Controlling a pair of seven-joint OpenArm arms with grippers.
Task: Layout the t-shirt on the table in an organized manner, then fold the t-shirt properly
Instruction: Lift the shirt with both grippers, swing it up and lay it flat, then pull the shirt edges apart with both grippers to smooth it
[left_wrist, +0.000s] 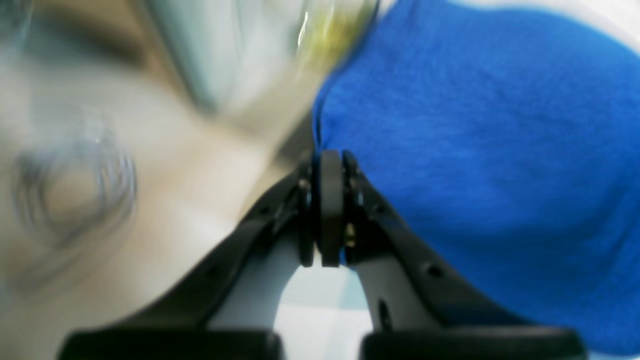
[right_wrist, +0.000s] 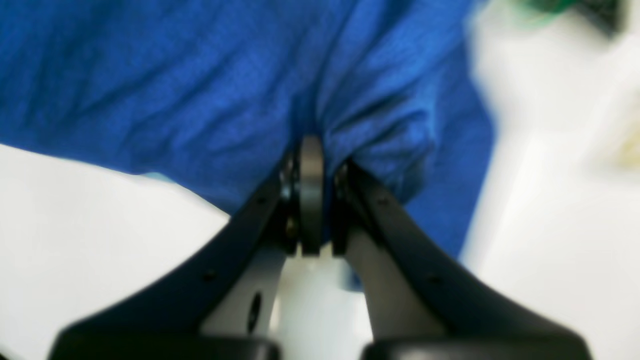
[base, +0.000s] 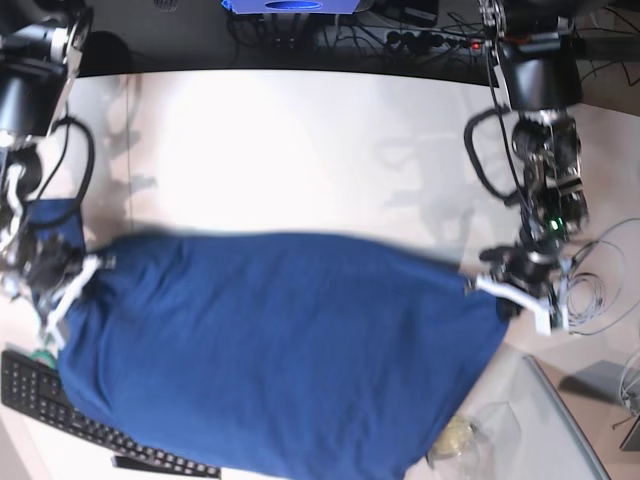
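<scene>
Navy t-shirt (base: 280, 350), stretched, lightly creased.

A soft, matt blue knit cloth with a fine weave and shallow creases is being shown by the t-shirt (base: 280, 350), which is being spread over the smooth, white, faintly glossy table (base: 300, 150). Matt black plastic is being presented by the fingers of the left gripper (left_wrist: 330, 210) and the right gripper (right_wrist: 311, 195). Towards seven o'clock in the base view, a keyboard (base: 60, 405) of matt black plastic is being partly covered by the cloth.
</scene>
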